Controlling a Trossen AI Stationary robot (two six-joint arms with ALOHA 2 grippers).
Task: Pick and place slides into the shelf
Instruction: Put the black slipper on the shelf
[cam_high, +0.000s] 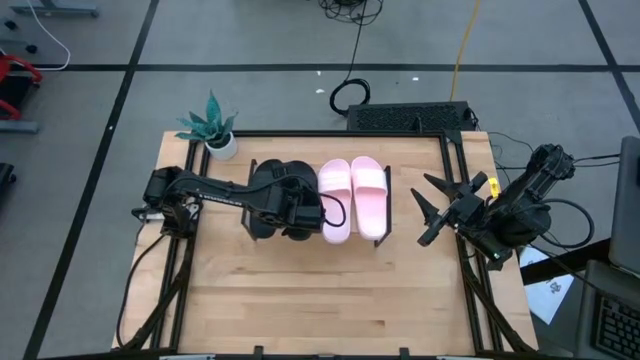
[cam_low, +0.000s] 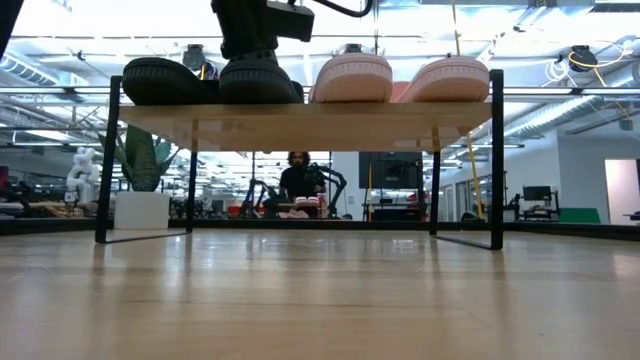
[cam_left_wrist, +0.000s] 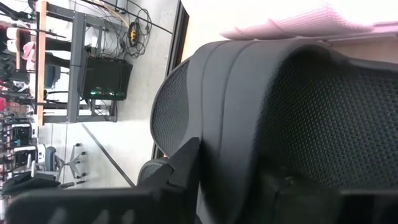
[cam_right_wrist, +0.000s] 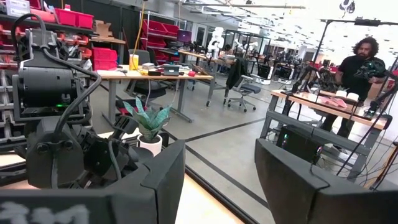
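From above, the shelf (cam_high: 300, 165) is sitting on the far half of the table (cam_high: 310, 290), and all 4 slides are lying on its top board: 2 pink slides (cam_high: 352, 198) side by side on the right, 2 black slides (cam_high: 272, 180) on the left, mostly covered by the left arm. The left gripper (cam_high: 300, 212) is hanging over the black slide nearest the pink pair; whether its fingers are apart or pinching the strap cannot be told from any view.

The low view is giving what the overhead one hides: the 4 soles are resting in a row on the wooden board (cam_low: 305, 125), black slides (cam_low: 215, 82) left, pink slides (cam_low: 400, 78) right, with the left arm hanging over the second black one. A standing person (cam_low: 298, 180) is showing far behind, under the board.

The left wrist view is filling with a black mesh strap (cam_left_wrist: 292, 112) pressed close, a pink slide's edge (cam_left_wrist: 298, 28) just beyond.

The right gripper (cam_high: 440, 208) is waiting off the shelf's right end, fingers partly open. Its wrist view is showing those fingers (cam_right_wrist: 165, 174) apart, the potted plant (cam_right_wrist: 151, 124) beyond, and a person (cam_right_wrist: 357, 62) at a desk.
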